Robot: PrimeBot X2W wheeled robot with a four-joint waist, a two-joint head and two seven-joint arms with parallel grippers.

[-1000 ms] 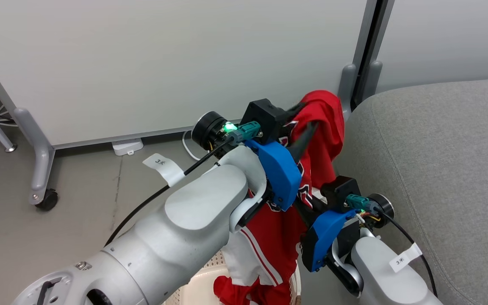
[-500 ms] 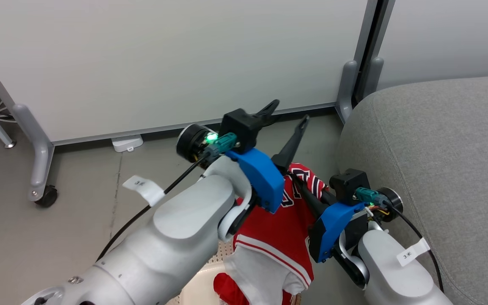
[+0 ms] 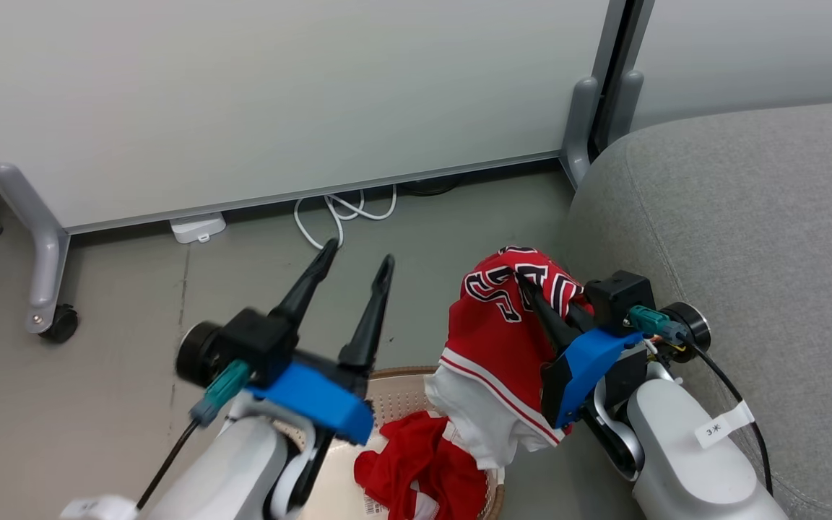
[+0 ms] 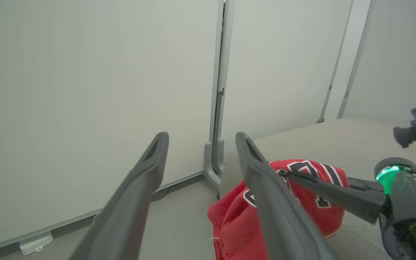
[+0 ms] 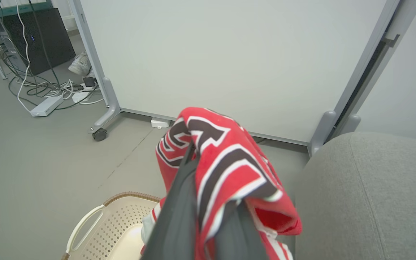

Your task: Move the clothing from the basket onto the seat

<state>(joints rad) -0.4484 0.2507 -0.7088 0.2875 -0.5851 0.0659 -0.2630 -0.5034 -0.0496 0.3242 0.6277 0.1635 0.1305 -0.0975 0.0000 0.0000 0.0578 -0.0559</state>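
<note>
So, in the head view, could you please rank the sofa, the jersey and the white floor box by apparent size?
1. sofa, by far
2. jersey, though it is raised nearer the camera
3. white floor box, clearly smallest

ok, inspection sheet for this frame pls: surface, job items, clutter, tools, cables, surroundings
Surface: grey floor, basket standing on it.
Job's things: jersey lifted, lower edge hanging at the basket rim; second red garment lying in the basket; seat to the right, jersey not yet on it.
Clutter: white box at the panel's foot; shoe past the panel.
Tools: left tool open, holding nothing; right tool shut on the jersey.
Cables: white cable looped on the floor under the panel; cable tangle by a dark cabinet.
Surroundings: wheeled partition panels behind.
</note>
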